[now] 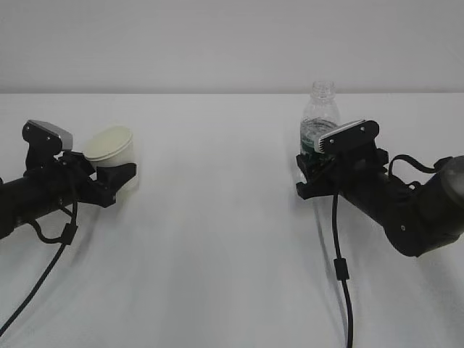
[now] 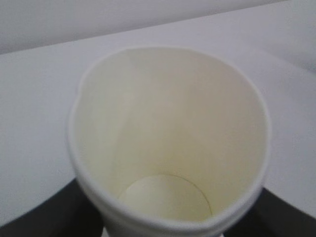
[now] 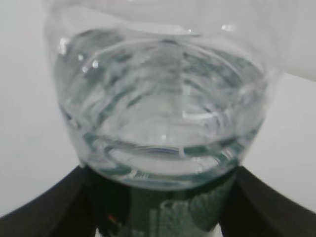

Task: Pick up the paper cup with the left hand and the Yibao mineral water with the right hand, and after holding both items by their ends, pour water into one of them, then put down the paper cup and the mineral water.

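White bench [image 1: 217, 239]: left tool [image 1: 119, 177] pinched a light, crushable paper cup [image 1: 112, 148] low; right tool [image 1: 312, 177] pinched a slippery, part-filled water bottle [image 1: 319, 116] at its label.

Dim, flat, greyish light; soft faint shadows; blurry wrist close-ups.

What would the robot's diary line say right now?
left hand: grips paper cup, tilted, empty | right hand: grips Yibao mineral water, upright | pour: not begun
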Motion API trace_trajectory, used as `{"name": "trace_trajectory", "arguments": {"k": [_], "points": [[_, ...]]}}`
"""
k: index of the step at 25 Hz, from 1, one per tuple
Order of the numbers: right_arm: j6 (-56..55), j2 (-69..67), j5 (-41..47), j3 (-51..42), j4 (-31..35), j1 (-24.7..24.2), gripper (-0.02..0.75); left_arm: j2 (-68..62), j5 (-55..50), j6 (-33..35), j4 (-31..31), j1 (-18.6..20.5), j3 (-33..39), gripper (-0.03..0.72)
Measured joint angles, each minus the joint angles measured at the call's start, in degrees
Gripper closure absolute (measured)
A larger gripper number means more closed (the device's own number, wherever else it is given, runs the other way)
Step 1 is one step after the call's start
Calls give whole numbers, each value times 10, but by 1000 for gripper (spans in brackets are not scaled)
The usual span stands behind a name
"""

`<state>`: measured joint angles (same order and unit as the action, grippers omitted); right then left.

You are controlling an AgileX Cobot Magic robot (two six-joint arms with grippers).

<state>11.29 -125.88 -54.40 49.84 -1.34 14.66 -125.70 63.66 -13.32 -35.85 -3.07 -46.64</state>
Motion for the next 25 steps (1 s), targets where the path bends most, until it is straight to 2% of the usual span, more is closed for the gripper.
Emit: {"name": "trace_trajectory", "arguments": {"k": [11,25], "points": [[20,67,72,-1,-85,0,258,24,-2,-81,-128,-7,0,244],[28,124,160,-1,-211,0,259,34,-4,-101,-160,-113,-4,244]]}}
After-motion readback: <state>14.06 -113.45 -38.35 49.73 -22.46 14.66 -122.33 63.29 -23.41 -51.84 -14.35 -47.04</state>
